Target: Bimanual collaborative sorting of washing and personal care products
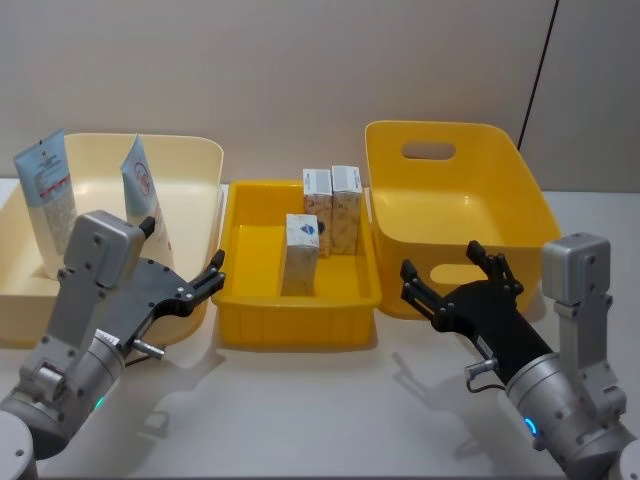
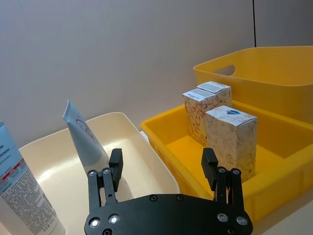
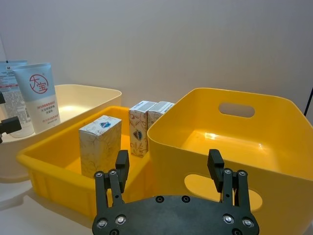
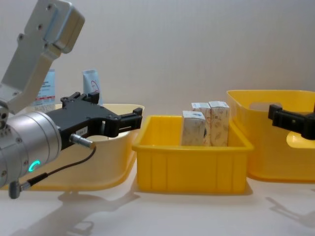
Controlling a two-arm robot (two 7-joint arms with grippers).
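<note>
Boxes stand upright in the middle yellow tray, long sides vertical, the front box set apart from the two behind. It lies ahead and between the left gripper and right gripper, both spread wide and empty, and by my judgement about equally near. Two tubes lean in the cream bin, their lower ends hidden by its wall and the left arm.
</note>
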